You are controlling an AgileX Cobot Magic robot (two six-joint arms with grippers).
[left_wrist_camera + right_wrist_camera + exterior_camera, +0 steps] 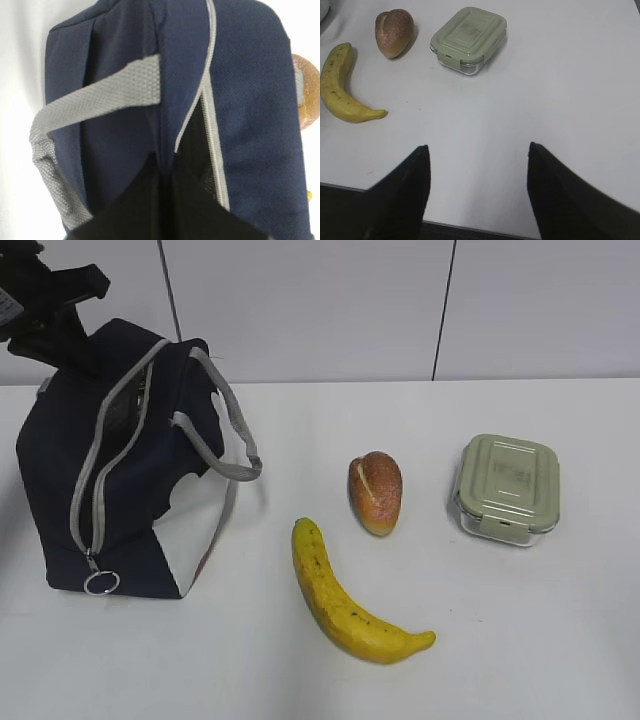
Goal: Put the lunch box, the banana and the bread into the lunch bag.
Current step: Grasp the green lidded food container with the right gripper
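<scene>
The navy lunch bag stands at the left of the table, its grey zipper parted at the far end. My left gripper is at the bag's far top corner, shut on a fold of the bag's fabric beside the zip opening. The banana, the bread and the green-lidded lunch box lie on the table to the right of the bag. My right gripper hangs open over the table's near edge, well short of the lunch box, with nothing between its fingers.
The bag's grey strap handles flop toward the bread. A ring pull hangs at the bag's near end. A white wall stands behind the white table.
</scene>
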